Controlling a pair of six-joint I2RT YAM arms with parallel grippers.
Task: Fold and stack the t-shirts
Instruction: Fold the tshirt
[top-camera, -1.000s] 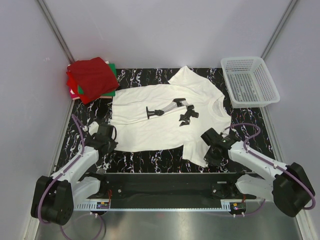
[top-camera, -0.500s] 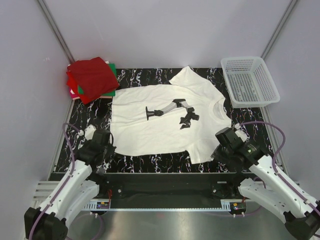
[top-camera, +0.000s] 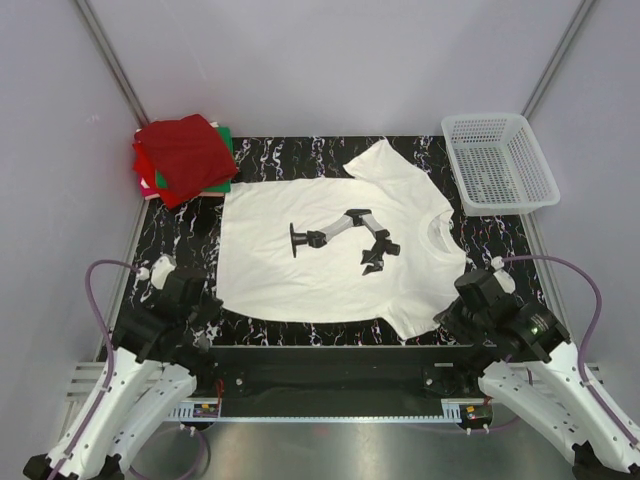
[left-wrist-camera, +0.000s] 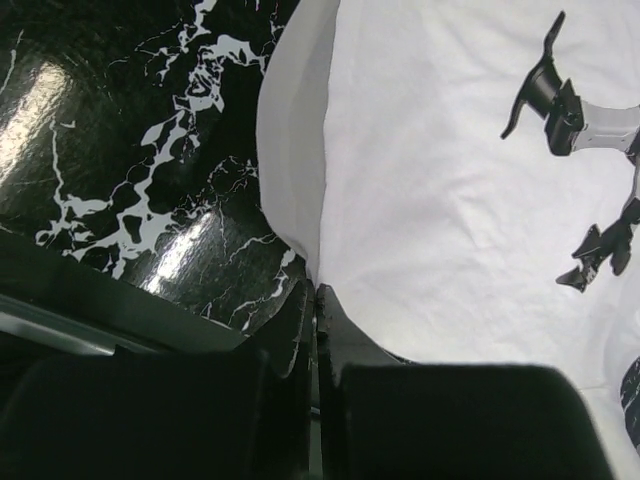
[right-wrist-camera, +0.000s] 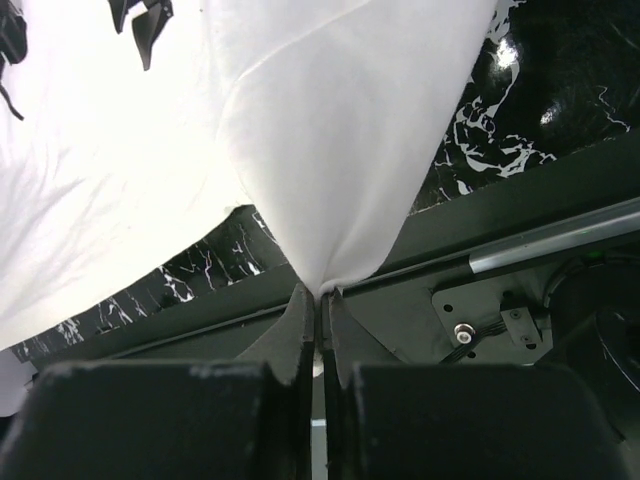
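White t-shirt (top-camera: 330, 255) lies on table (top-camera: 270, 155) with near edge held up, long axis left-right, collar right. I've got left gripper (left-wrist-camera: 315, 292) clamped on its near hem corner, right gripper (right-wrist-camera: 322, 292) clamped on near sleeve (both at front edge). Bare strip beyond; folded stack (top-camera: 185, 158) far-left.

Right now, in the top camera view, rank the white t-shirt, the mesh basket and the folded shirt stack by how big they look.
1. The white t-shirt, clearly largest.
2. The mesh basket and the folded shirt stack: about alike, too close to rank.
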